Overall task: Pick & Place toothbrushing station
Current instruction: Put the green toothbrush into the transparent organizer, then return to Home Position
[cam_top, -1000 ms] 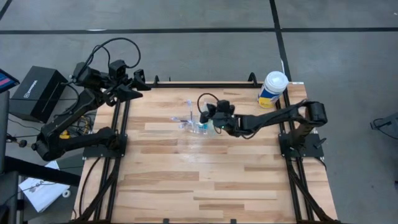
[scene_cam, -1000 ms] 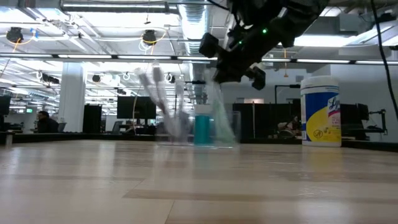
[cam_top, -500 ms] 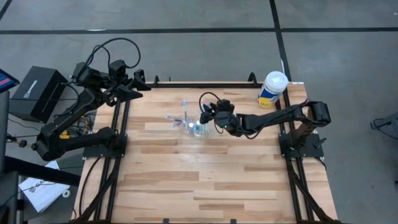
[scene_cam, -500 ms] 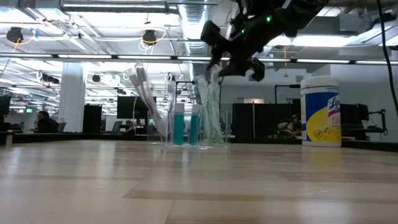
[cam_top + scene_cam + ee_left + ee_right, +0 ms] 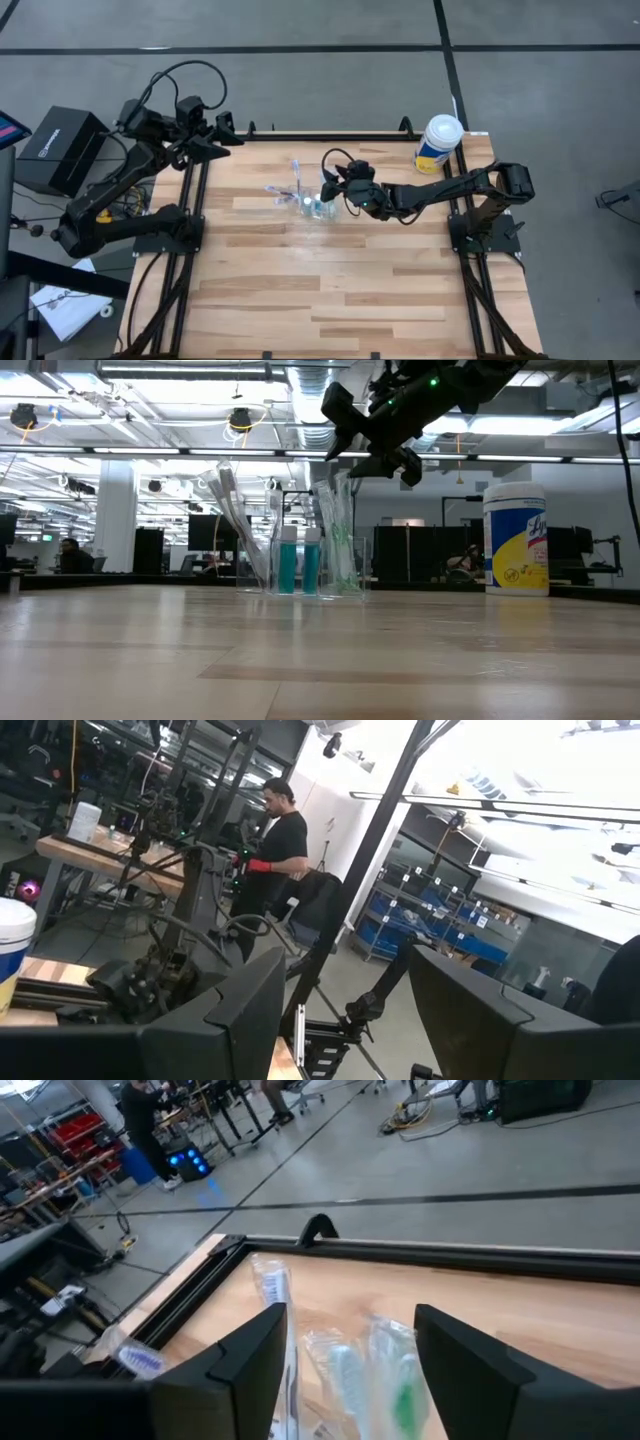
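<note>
The small clear cup [image 5: 305,565] stands upright on its base on the table, left of centre toward the far side [image 5: 316,206]. In it stand two blue tubes [image 5: 299,561], green toothbrushes [image 5: 341,545] and wrapped white brushes [image 5: 228,495] that lean out toward the left. My right gripper [image 5: 372,465] is open just above the brush tops, at the cup's right side [image 5: 331,192]. In the right wrist view its two fingers [image 5: 250,1365] stand on either side of the brushes [image 5: 395,1380]. My left gripper [image 5: 222,135] is open and waits at the table's far left corner.
A white-lidded yellow-and-blue canister [image 5: 438,143] stands at the far right corner; it also shows in the low view [image 5: 515,540]. A black rail [image 5: 420,1250] runs along the far edge. The near half of the wooden table [image 5: 330,300] holds nothing.
The cup was upright but in motion a second ago; it has come to a stop and now rests on the table. My right gripper has risen a little above the brush tops and drawn slightly toward the table's right edge.
</note>
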